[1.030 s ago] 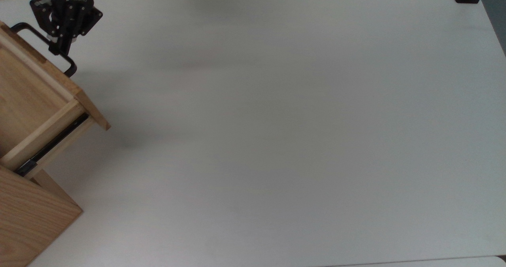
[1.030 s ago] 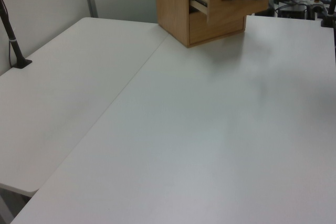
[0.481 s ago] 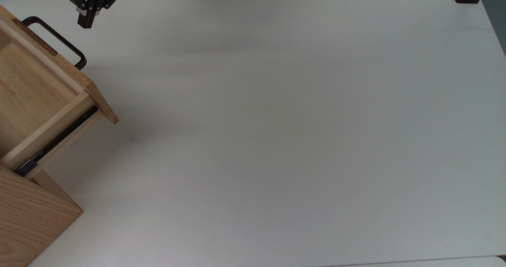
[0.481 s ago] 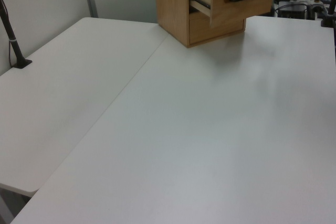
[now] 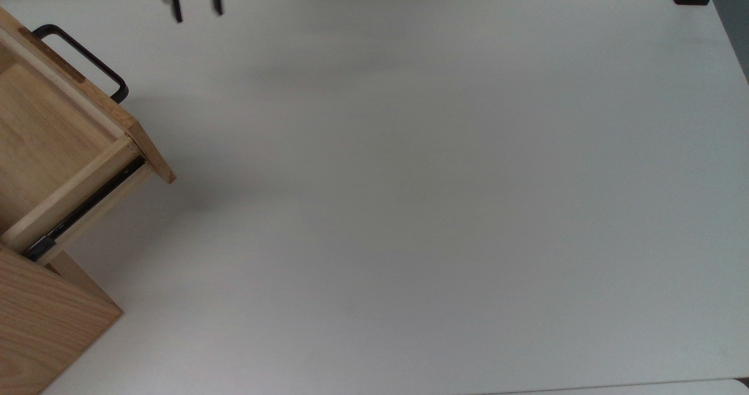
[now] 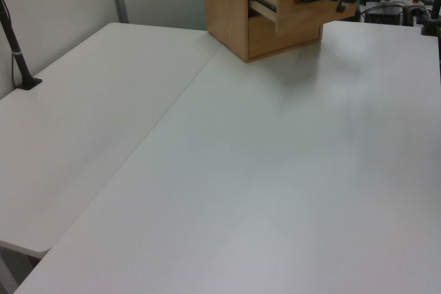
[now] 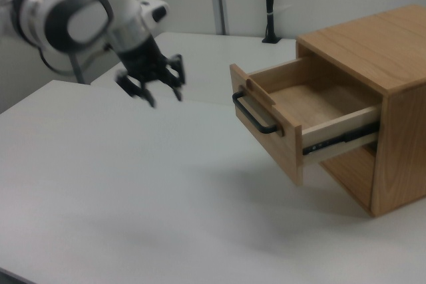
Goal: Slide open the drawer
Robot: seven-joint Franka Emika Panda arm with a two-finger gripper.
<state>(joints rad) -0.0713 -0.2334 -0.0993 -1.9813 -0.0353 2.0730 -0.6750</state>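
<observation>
The gripper [image 7: 165,98] hangs above the surface at the right view's left, fingers [image 5: 175,10] spread apart, pointing down

The arm [image 7: 80,14] is glossy white with rounded shells and a dark grey ring around a pale round joint cap. A black wrist section leads to the black gripper [image 7: 163,96], built of open linkages ending in 2 thin dark fingers [image 5: 175,10].

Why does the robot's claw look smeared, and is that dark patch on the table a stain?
In the right view the gripper is motion-blurred, while the drawer is sharp. In the top view the grey patch on the table beside the drawer is its soft shadow, not a stain.
</observation>
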